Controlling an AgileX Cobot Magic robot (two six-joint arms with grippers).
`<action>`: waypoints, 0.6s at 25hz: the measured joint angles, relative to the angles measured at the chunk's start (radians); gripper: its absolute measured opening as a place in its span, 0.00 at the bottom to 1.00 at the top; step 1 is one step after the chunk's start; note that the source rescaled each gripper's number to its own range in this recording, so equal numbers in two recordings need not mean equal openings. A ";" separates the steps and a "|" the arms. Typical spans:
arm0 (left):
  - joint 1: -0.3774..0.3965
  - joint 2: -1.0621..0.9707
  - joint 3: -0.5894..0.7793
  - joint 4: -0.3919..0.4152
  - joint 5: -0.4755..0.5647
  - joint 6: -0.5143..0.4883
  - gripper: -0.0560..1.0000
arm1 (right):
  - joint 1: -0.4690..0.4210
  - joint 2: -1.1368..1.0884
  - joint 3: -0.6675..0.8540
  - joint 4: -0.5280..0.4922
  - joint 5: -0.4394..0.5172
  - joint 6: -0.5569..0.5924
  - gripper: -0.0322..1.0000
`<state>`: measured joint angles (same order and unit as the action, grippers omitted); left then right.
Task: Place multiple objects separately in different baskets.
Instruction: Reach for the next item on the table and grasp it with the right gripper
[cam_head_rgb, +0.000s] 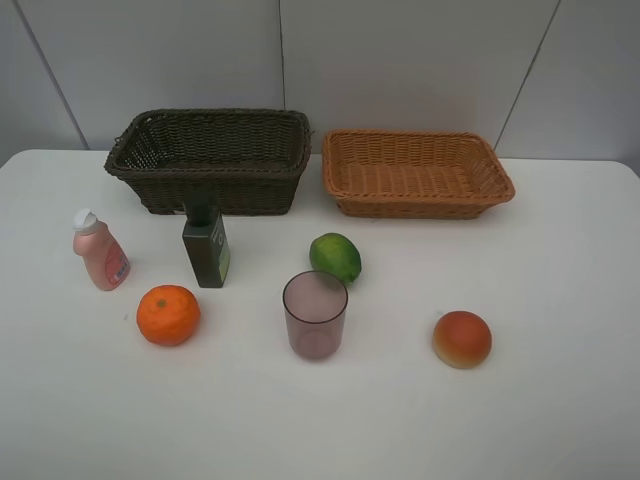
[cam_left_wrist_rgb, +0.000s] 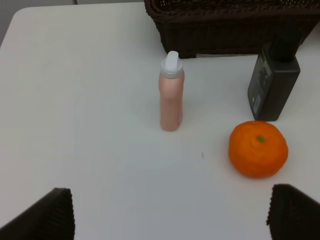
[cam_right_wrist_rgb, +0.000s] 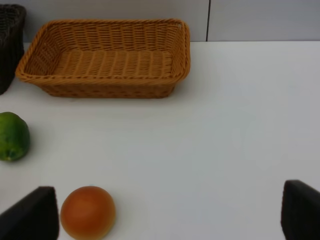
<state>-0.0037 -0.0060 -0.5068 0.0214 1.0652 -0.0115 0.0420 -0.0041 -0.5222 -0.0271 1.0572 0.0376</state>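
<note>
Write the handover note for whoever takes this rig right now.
Grippers: left gripper and right gripper are both open, holding nothing.
On the table, in front of the baskets: pink bottle, dark green bottle, orange, lime, cup, peach.
No item shows in the dark brown basket or the tan basket.
Done: nothing placed. Left: all six items.

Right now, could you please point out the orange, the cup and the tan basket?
orange (cam_head_rgb: 168, 315), exterior high view, middle of its peel.
cup (cam_head_rgb: 315, 330), exterior high view, front wall.
tan basket (cam_head_rgb: 418, 207), exterior high view, front wall.
</note>
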 joint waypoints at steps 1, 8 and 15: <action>0.000 0.000 0.000 0.000 0.000 0.000 1.00 | 0.000 0.000 0.000 0.000 0.000 0.000 0.88; 0.000 0.000 0.000 0.000 0.000 0.000 1.00 | 0.000 0.000 0.000 0.000 0.000 0.000 0.88; 0.000 0.000 0.000 0.000 0.000 0.000 1.00 | 0.000 0.001 0.000 0.000 0.000 0.000 0.88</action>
<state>-0.0037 -0.0060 -0.5068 0.0214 1.0652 -0.0115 0.0420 -0.0029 -0.5222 -0.0271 1.0572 0.0376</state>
